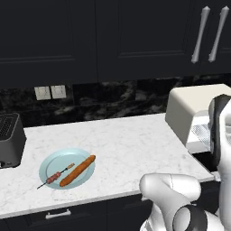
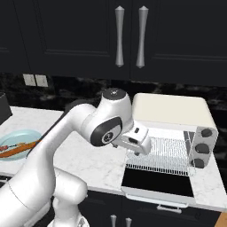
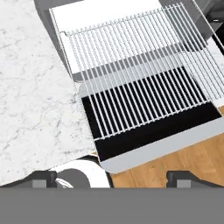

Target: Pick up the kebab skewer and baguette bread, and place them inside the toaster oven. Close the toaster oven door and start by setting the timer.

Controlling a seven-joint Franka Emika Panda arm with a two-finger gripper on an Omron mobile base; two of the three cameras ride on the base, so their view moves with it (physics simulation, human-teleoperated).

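Observation:
The baguette bread and the thin kebab skewer lie side by side on a pale blue plate at the counter's front left. The cream toaster oven stands at the right with its door folded down flat and its wire rack slid out over it. My gripper hovers open just above the rack's left end, with nothing between its fingers. In the hand view the fingertips stand wide apart over the rack and the dark door glass.
A black slot toaster sits at the counter's far left. The oven's knobs line its right side. White marble counter spreads between plate and oven. Dark cabinets with handles hang overhead.

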